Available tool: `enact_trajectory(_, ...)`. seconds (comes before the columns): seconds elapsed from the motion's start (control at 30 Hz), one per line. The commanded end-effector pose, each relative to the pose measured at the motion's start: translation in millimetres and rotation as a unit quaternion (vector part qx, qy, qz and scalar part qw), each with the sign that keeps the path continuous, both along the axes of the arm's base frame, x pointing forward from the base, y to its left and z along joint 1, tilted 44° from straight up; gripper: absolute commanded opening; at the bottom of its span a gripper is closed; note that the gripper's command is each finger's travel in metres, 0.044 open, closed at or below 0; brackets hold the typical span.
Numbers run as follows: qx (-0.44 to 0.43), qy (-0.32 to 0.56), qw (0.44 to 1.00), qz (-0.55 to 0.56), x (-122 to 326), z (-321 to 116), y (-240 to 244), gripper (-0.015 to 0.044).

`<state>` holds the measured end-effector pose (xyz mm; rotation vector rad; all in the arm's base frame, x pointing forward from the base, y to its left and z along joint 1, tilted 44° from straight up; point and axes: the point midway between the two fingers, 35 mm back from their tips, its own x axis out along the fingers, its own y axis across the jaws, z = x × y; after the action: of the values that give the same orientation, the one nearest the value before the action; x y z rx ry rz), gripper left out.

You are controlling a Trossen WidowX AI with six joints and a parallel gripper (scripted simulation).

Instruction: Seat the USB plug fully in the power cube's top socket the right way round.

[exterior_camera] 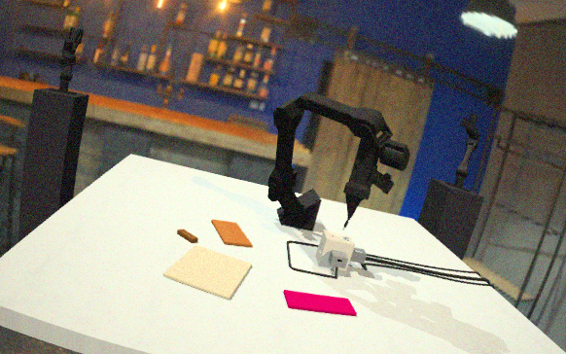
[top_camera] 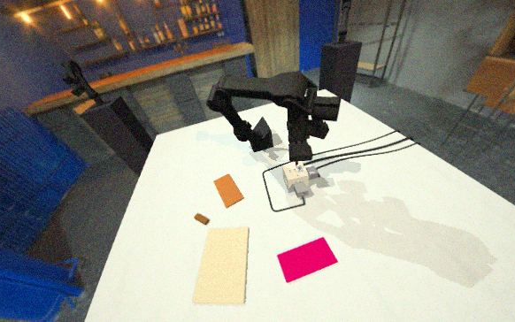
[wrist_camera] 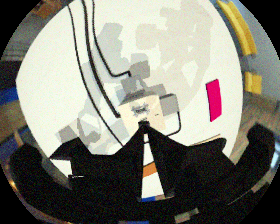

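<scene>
The hand [top_camera: 297, 163] [exterior_camera: 345, 225] [wrist_camera: 144, 129] is clamped on the tiny USB plug [exterior_camera: 344, 228] at the power cube's top; how deep it sits, I cannot tell. The white worktop [top_camera: 171, 168] [exterior_camera: 129, 194] [wrist_camera: 46, 75] carries everything. The black arm [top_camera: 259, 88] [exterior_camera: 334, 108] arches over it. A cream panel [top_camera: 222, 265] [exterior_camera: 209, 272] lies flat, then a magenta one [top_camera: 307, 259] [exterior_camera: 320, 302] [wrist_camera: 214, 100], an orange one [top_camera: 228, 190] [exterior_camera: 231, 233] [wrist_camera: 149, 170], the power cube [top_camera: 295, 175] [exterior_camera: 334, 247] [wrist_camera: 153, 118] and a brown block [top_camera: 202, 218] [exterior_camera: 187, 235].

Black cables [top_camera: 361, 149] [exterior_camera: 421, 269] [wrist_camera: 86, 55] block one side of the pale cube [top_camera: 295, 174] [exterior_camera: 336, 248] [wrist_camera: 136, 114]; above the magenta slab [top_camera: 307, 259] [exterior_camera: 320, 302] [wrist_camera: 214, 100] is open air.
</scene>
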<state>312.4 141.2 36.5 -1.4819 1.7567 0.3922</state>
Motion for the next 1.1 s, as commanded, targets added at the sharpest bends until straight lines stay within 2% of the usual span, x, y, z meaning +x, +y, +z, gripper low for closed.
enact_trajectory(0.0,0.001,0.036,0.999,0.039,0.2,-0.2,0.1,0.0000)
enact_trajectory(0.23,0.002,0.085,0.992,0.091,0.2,-0.2,0.1,0.0000)
enact_trajectory(1.07,0.006,0.083,0.992,0.090,0.3,-1.7,-0.3,0.0000)
